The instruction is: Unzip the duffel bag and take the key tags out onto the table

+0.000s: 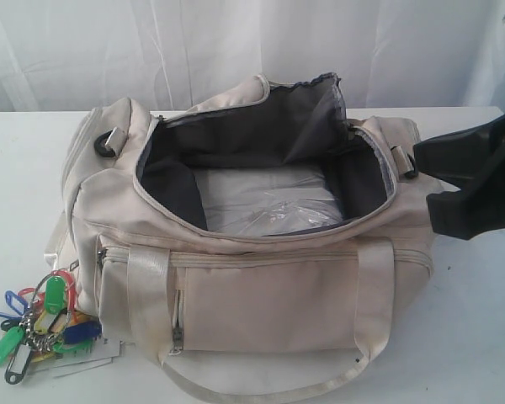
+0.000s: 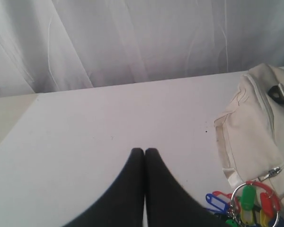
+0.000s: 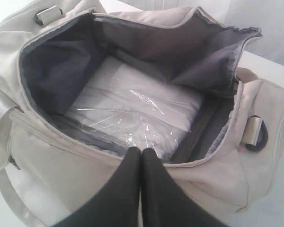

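Lying far left, key tags (image 1: 40, 324): bunch of green, blue, yellow and red tags on metal rings, flat on the table (image 1: 480, 337), outside the bag and just beside its left end; a white paper label (image 1: 88, 360) sits partly under them.
Left gripper (image 2: 144, 152): black jaws pressed together, nothing pinched, over bare table (image 2: 109, 118).
Tags vs left jaws: key tags (image 2: 248, 203) lie off to one side of the fingertips, near but apart, no contact; the bag's end (image 2: 251, 132) is just past them.
Duffel bag (image 1: 261, 303): cream fabric, upright mid-table, top zipper undone, mouth gaping, flap (image 1: 311, 109) folded up at the back, dark grey lining showing.
Bag interior: a flat white pack in clear plastic (image 1: 265, 202) lies on the bottom.
Right arm (image 1: 480, 181): black, at the bag's right end.
Right gripper (image 3: 141, 151): jaws pressed together, holding nothing, tips at the rim of the open mouth (image 3: 61, 161), pointing at the plastic pack (image 3: 132, 109).
Tags vs right jaws: well apart, with the whole bag between.
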Controlling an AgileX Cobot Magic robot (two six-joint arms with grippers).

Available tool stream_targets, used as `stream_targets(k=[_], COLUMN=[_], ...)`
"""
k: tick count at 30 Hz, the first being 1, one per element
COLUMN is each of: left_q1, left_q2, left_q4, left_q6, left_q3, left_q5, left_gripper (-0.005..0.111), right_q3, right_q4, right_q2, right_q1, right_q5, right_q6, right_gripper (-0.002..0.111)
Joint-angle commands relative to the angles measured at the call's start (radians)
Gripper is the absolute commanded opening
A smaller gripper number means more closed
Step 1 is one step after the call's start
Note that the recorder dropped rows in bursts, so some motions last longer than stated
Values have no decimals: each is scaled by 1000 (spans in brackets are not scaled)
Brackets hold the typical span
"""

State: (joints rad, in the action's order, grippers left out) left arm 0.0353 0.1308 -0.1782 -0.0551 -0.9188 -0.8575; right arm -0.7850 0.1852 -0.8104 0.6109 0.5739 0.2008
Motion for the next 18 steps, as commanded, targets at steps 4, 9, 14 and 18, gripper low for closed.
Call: stream_targets(k=[4,9,14,18], left_q1=[-13,-42,-50,-50], left_q2=[-131,-131,-131,-131], left_q4=[-10,-17,-12,-12], left_q6=[-6,-4,-4,-4], left_q3=[-10,-2,52,136], left_q5=[-26,12,20,26], left_gripper=[0,0,0,0], right_q3=[5,7,7,7], right_q4=[6,6,6,6], right_q2=[3,1,1,1], right_q1=[-1,-1,-1,-1], right_q5=[-4,-4,-4,-4], right_q6=[-3,-3,-3,-3], right_gripper=[0,0,0,0])
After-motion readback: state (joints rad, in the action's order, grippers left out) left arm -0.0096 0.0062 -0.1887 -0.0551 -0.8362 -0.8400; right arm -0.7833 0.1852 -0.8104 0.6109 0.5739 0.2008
